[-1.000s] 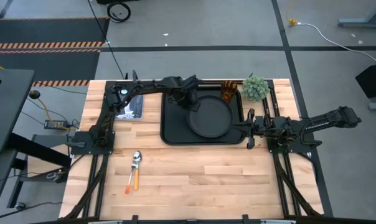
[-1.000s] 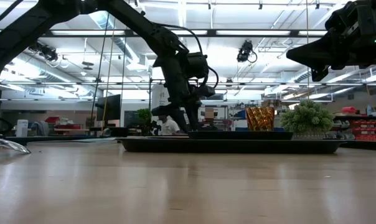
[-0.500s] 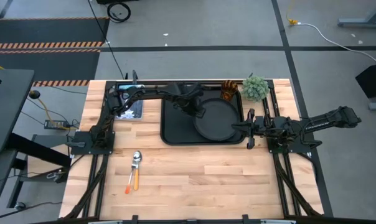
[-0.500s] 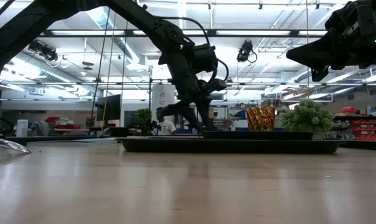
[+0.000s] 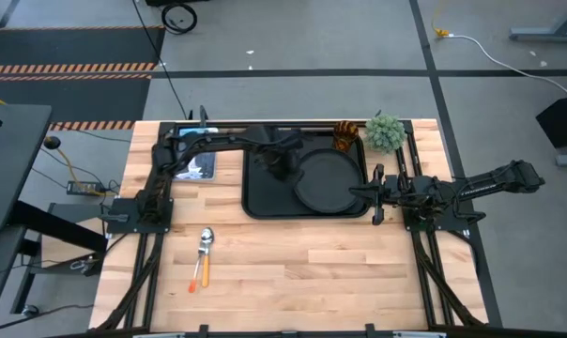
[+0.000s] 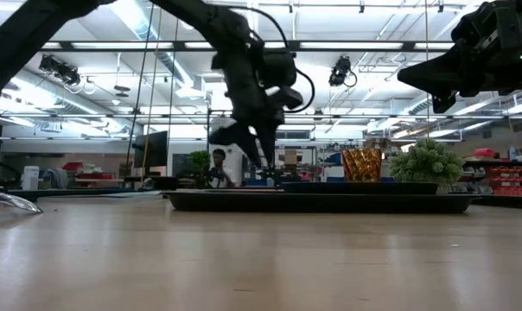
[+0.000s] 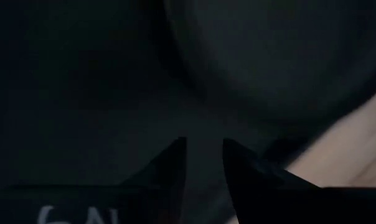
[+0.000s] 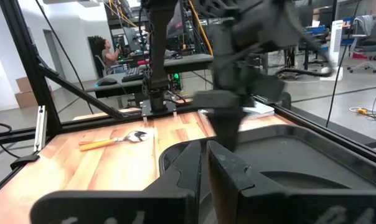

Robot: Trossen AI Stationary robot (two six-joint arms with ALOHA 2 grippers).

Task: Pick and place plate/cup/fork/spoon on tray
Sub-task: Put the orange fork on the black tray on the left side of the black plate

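The round black plate (image 5: 329,180) lies flat inside the black tray (image 5: 260,202), toward its right. The amber cup (image 5: 345,137) stands upright at the tray's far right corner and also shows in the low view (image 6: 361,164). The spoon (image 5: 206,238) and the fork (image 5: 195,278) lie side by side on the wood near the left front. My left gripper (image 5: 282,169) hangs over the tray's left part, beside the plate and above it (image 6: 252,155). Its fingers are a narrow gap apart (image 7: 204,163) and hold nothing. My right gripper (image 5: 373,193) is shut and empty at the tray's right rim.
A small fuzzy green plant (image 5: 384,132) stands just right of the cup, off the tray. A flat grey object (image 5: 194,165) lies at the table's far left. Bare wood lies in front of the tray. A person shows in the room behind (image 6: 218,168).
My left gripper was down at the plate's far left rim. It went a little toward the table's right, and the plate slid slightly right in the tray. The gripper then drew back toward the table's left and rose clear of the plate.
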